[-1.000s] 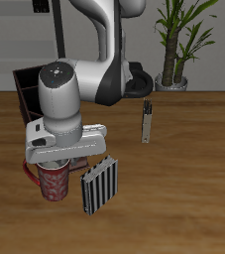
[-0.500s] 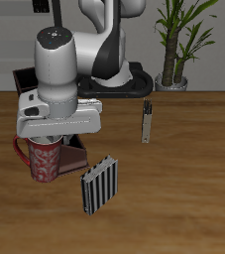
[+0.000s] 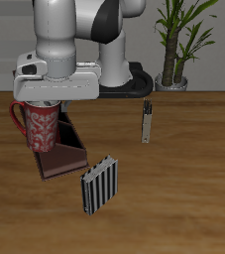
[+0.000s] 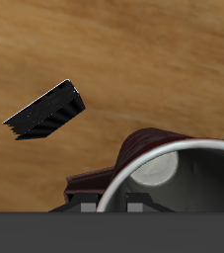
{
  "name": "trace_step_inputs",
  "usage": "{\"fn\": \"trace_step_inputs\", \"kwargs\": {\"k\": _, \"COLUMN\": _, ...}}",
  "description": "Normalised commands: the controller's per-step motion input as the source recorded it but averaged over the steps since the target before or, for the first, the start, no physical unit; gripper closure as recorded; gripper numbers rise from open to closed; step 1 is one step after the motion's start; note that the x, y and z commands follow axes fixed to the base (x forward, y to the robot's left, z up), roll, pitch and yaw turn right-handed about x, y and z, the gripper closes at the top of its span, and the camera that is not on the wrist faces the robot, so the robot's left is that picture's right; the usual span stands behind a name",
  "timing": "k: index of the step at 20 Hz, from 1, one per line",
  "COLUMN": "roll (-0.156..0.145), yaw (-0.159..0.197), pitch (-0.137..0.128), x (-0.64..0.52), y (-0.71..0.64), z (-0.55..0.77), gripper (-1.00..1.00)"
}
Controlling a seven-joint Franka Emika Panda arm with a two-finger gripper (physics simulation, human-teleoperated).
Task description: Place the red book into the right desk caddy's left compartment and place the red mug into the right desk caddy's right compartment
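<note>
Gripper (image 3: 45, 97) closed on pale rim of mottled red mug (image 3: 39, 127), mug held upright, lifted clear of table for carrying. Dark maroon desk caddy (image 3: 66, 154) directly below mug. Slim dark-red book (image 3: 146, 121) upright at 3 o'clock, well apart. Black-and-white striped book (image 3: 98, 185) near caddy, at 5 o'clock.

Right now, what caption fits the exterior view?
Gripper holds the red mug above the caddy, striped book nearby.
</note>
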Motion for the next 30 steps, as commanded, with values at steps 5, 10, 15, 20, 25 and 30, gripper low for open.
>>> {"fn": "trace_step_inputs", "kwargs": {"k": 5, "roll": -0.024, "yaw": -0.003, "pitch": -0.017, "x": -0.32, "y": 0.05, "z": 0.22, "gripper": 1.00}}
{"fn": "trace_step_inputs", "kwargs": {"k": 10, "roll": 0.005, "yaw": -0.019, "pitch": -0.047, "x": -0.43, "y": 0.04, "z": 0.28, "gripper": 1.00}}
{"fn": "trace_step_inputs", "kwargs": {"k": 15, "roll": 0.125, "yaw": -0.040, "pitch": 0.023, "x": -0.47, "y": 0.00, "z": 0.15, "gripper": 1.00}}
{"fn": "trace_step_inputs", "kwargs": {"k": 20, "roll": 0.042, "yaw": -0.006, "pitch": -0.013, "x": -0.45, "y": -0.14, "z": 0.04, "gripper": 1.00}}
{"fn": "trace_step_inputs", "kwargs": {"k": 25, "roll": 0.038, "yaw": -0.014, "pitch": 0.021, "x": -0.59, "y": -0.28, "z": -0.09, "gripper": 1.00}}
{"fn": "trace_step_inputs", "kwargs": {"k": 30, "roll": -0.023, "yaw": 0.001, "pitch": -0.005, "x": -0.44, "y": -0.26, "z": -0.09, "gripper": 1.00}}
